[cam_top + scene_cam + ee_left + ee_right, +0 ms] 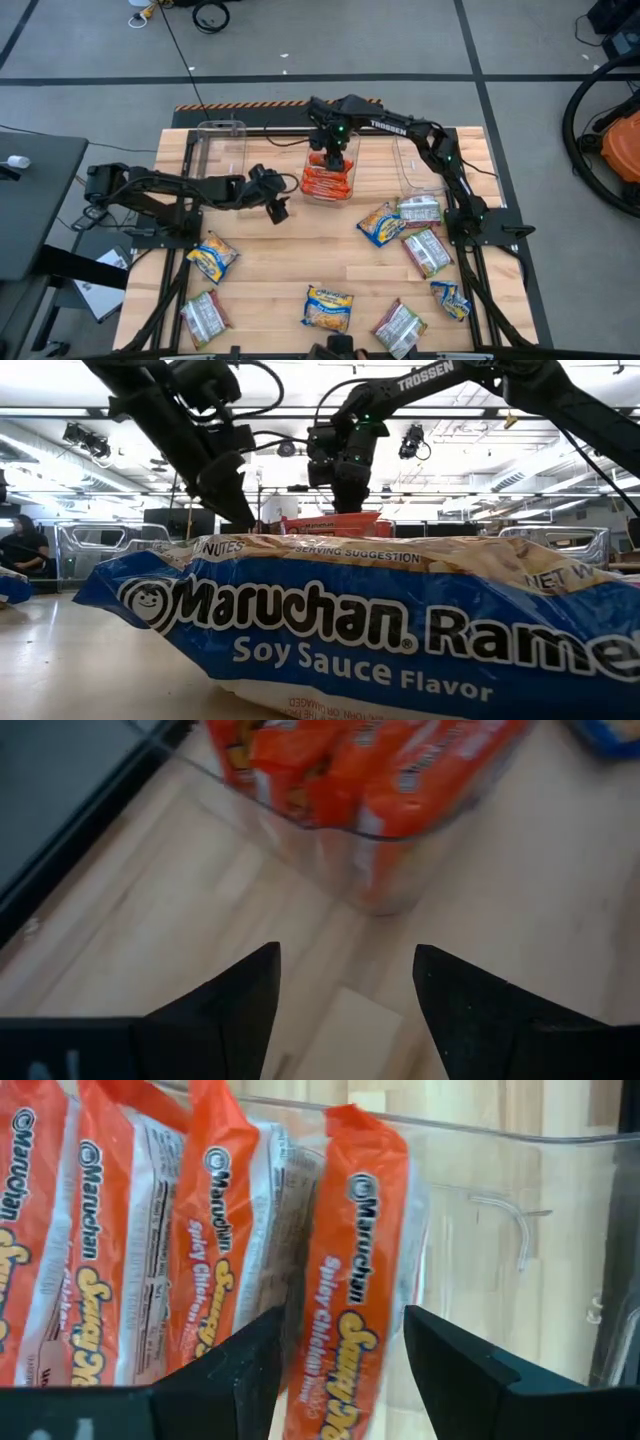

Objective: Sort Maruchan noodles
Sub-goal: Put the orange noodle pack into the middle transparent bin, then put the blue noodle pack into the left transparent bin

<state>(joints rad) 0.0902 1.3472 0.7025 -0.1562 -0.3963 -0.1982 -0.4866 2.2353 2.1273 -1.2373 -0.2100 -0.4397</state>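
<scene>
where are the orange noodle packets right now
In the high view, the orange packets stand on edge in the middle clear bin at the table's back, under the right claw.
</scene>
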